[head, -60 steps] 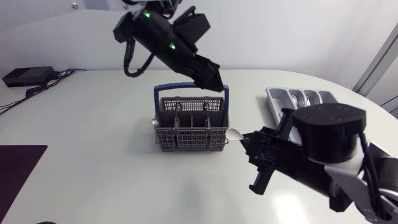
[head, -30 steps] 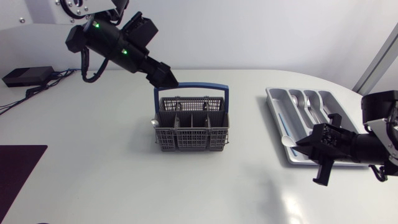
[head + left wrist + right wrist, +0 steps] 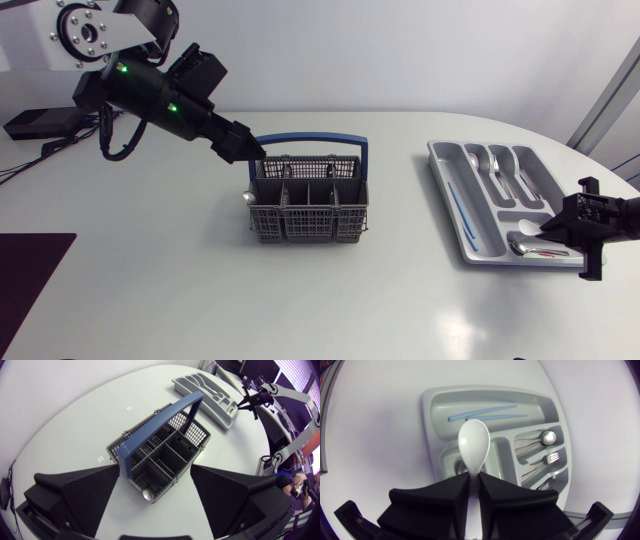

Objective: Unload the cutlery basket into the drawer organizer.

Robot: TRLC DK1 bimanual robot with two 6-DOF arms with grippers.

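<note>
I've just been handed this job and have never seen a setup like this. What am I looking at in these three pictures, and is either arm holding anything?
You are seeing two robot arms at a white table. The wide picture comes from a fixed camera overhead: the left arm enters from the left side, the right arm from the right. The other two pictures come from a camera on each arm's wrist, looking out past its own tool.

On the table stand a grey cutlery basket with a blue handle and a grey drawer organizer. The left tool hangs open by the basket's handle, holding nothing. One metal spoon shows in a corner compartment of the basket. The right tool is shut on a white spoon, over the organizer, which holds blue sticks and metal cutlery.
</note>
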